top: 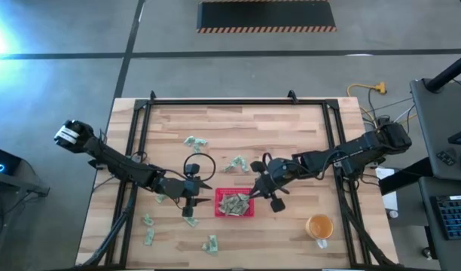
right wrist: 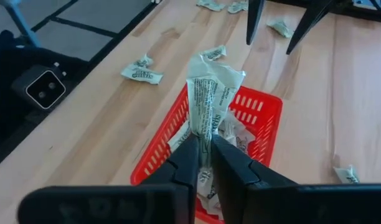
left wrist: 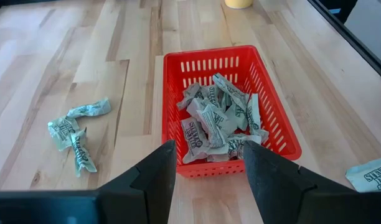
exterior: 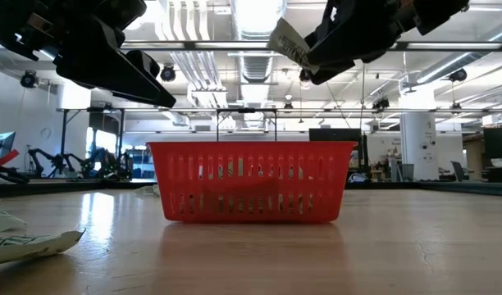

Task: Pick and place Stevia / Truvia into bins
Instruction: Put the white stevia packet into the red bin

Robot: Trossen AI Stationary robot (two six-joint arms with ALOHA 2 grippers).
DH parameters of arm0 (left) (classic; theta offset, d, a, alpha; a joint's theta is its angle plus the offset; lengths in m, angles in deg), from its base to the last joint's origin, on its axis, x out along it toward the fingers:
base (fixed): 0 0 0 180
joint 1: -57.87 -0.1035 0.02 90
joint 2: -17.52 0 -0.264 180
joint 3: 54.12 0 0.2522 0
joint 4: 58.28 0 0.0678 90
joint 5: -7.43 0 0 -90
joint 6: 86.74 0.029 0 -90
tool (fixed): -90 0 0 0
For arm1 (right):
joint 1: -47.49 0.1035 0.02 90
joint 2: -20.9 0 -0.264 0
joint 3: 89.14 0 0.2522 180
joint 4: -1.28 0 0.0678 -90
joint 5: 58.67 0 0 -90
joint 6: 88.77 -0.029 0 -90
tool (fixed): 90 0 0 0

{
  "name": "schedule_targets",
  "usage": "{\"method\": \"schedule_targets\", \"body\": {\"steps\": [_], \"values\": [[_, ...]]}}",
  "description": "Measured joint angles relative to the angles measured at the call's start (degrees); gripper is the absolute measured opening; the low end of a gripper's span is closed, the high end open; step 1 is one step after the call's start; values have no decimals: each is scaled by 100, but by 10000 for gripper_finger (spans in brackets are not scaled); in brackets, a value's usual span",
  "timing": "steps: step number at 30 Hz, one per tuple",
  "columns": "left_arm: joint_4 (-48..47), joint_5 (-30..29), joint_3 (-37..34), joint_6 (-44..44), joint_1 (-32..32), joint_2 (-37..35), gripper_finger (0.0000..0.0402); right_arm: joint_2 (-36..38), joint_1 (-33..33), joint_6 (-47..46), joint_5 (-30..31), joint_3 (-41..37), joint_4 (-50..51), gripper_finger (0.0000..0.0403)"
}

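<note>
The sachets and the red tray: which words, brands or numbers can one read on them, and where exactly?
On the pale green and white paper sachet pinched in the right pincer: dark print, too blurred to read.
On the sachets heaped in the rectangular red plastic tray: green lettering, too small to read.
On the tray itself: no text.

Red tray (top: 236, 204) open above — left end effector (top: 190, 197) and right end effector (top: 254, 194) flank it.

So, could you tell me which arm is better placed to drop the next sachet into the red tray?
The right: its tool is shut on a sachet above the red tray. The left tool is open and empty.
</note>
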Motion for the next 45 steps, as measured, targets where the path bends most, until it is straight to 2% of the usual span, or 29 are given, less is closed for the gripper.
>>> {"method": "schedule_targets", "body": {"steps": [11, 16, 19, 28, 33, 45], "values": [[-122, 81, 0, -157, 7, 0, 171, -4, 1, -113, 0, -160, -268, 114], [-730, 1302, -2, -955, 26, 0, 171, -4, 1, -113, -3, -172, -216, 127], [-952, 1636, -4, -1445, 146, 69, 171, -4, 1, -129, -4, -172, -204, 130], [-950, 1721, 28, -1484, 578, 204, 171, -4, 1, -248, -17, -183, -158, 120], [-936, 1725, 28, -1221, 759, 242, 171, -4, 1, -264, -18, -183, -151, 116], [-952, 1612, 28, -1040, 1095, 988, 171, -4, 1, -264, -19, -182, -51, 114]]}}
